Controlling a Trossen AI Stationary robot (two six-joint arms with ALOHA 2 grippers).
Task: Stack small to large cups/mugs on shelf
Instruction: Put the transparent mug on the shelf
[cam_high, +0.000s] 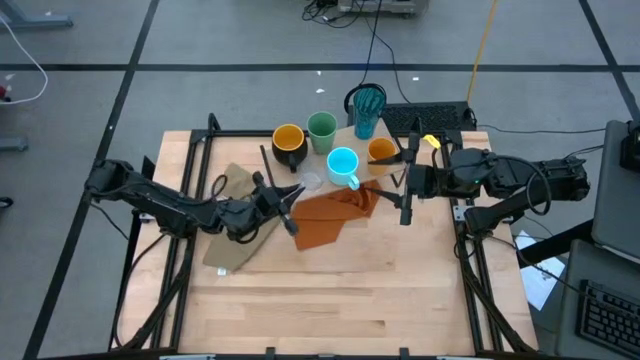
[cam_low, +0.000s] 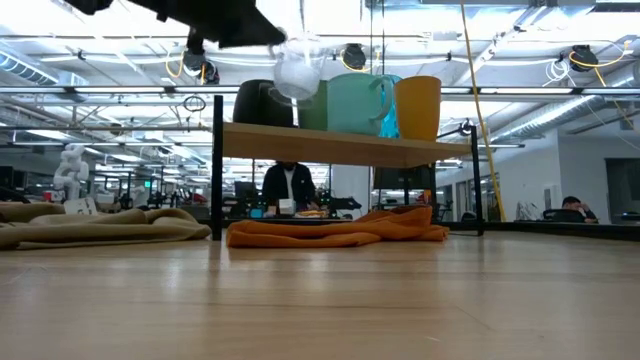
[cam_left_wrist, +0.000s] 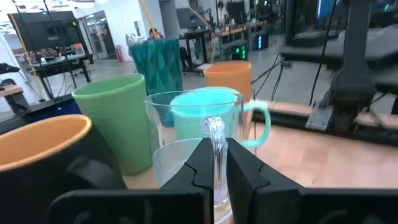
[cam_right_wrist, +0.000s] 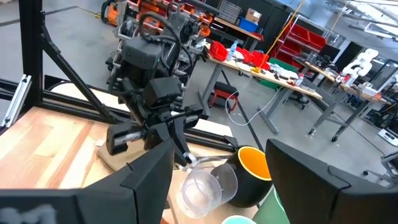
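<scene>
Tiny clear glass (cam_left_wrist: 205, 155) is up off the shelf (cam_low: 340, 147), handle pinched in the left gripper (cam_left_wrist: 214, 163), whose fingers are clamped tight on the handle. It hangs just beside the black mug (cam_high: 288, 145). Moving right along the shelf: green cup (cam_high: 321, 129), bright blue mug (cam_high: 343, 165), teal tumbler (cam_high: 368, 108), then the orange cup (cam_high: 382, 152). An orange cloth (cam_high: 330, 215) lies on the table underneath. Over on the right, the right gripper (cam_high: 408, 180) sits near the orange cup, fingers spread, holding nothing.
</scene>
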